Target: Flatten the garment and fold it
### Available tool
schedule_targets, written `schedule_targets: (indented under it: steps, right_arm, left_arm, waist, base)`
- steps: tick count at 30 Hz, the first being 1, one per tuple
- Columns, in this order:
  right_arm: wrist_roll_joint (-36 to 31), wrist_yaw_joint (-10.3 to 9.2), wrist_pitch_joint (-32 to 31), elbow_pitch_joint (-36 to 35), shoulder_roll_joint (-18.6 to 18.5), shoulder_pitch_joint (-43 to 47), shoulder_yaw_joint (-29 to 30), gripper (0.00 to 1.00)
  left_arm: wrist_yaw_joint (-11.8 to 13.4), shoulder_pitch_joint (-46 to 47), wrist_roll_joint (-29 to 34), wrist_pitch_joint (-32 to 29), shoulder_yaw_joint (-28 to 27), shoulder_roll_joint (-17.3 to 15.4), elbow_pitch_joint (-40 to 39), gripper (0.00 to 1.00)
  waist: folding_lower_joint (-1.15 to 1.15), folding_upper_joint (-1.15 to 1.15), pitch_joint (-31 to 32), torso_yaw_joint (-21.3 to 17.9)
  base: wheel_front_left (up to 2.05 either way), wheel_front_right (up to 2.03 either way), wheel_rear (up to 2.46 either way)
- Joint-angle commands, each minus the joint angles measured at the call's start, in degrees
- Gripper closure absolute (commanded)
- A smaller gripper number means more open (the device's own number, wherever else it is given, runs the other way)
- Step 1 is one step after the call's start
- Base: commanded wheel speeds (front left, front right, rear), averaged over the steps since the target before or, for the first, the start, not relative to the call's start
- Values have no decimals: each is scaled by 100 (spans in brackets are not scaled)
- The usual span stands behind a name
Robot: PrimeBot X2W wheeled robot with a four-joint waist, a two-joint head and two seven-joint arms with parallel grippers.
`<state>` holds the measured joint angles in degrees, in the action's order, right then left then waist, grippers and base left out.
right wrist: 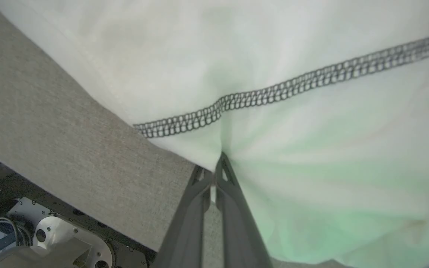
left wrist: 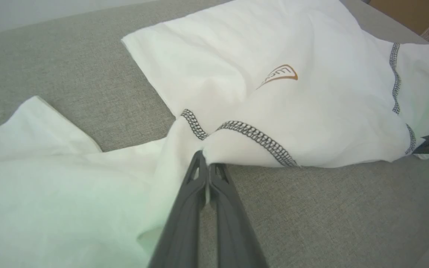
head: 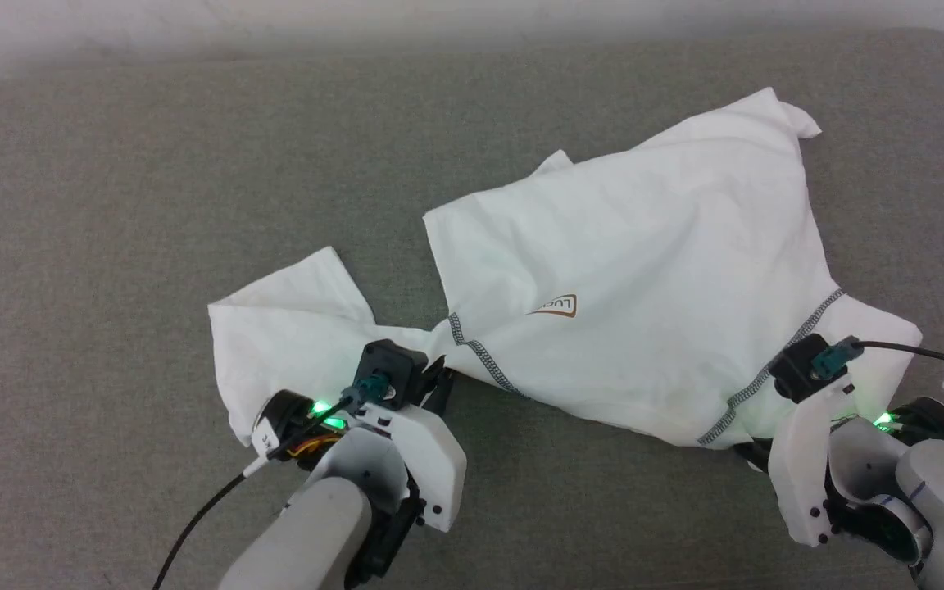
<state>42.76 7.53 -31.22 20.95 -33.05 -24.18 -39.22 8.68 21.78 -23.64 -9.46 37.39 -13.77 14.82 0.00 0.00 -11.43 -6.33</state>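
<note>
Head view: garment (head: 644,270) lies crumpled on the right half of the grey fabric surface (head: 111,246), one sleeve thrown toward near left, brown logo patch (head: 554,307) facing up, with wide bare room across the left half and far edge. Left wrist view: left gripper (left wrist: 207,163) pinched tight on the garment's near edge beside a grey seam (left wrist: 255,136), fabric bunched there. Right wrist view: right gripper (right wrist: 214,167) clamped on garment just below the seam, close to the surface's near edge, robot hardware (right wrist: 50,230) past that edge.
</note>
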Motion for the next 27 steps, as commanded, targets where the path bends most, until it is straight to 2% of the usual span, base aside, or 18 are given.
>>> schedule_targets:
  steps: [1, 6, 14, 20, 27]
  right_arm:
    - [-43, -4, 267, -31, 62, 92, 16, 100]
    - [-256, -4, 849, -290, -7, 42, 424, 100]
    - [-740, -4, 1058, -1054, -3, -436, 1280, 100]
    - [-1070, -4, 1118, -1218, 249, -1532, 1908, 100]
    - [-1287, -4, 1480, -782, 533, -3291, 2466, 100]
  left_arm:
    - [31, -90, -20, 147, -47, -4, -43, 100]
    - [66, -64, -55, 430, -171, -14, -173, 100]
    - [78, 588, -5, 662, -550, -258, -609, 100]
    - [-27, 1910, -12, 635, -932, -277, -477, 100]
    - [-134, 4026, 167, 663, -1213, -150, 575, 100]
  waist:
    - [0, 0, 212, -49]
    - [0, 0, 516, -105]
    - [0, 0, 951, -231]
    - [0, 0, 786, -169]
    - [0, 0, -71, -153]
  base:
    - [0, 0, 0]
    - [0, 0, 0]
    - [0, 0, 0]
    - [0, 0, 0]
    - [0, 0, 0]
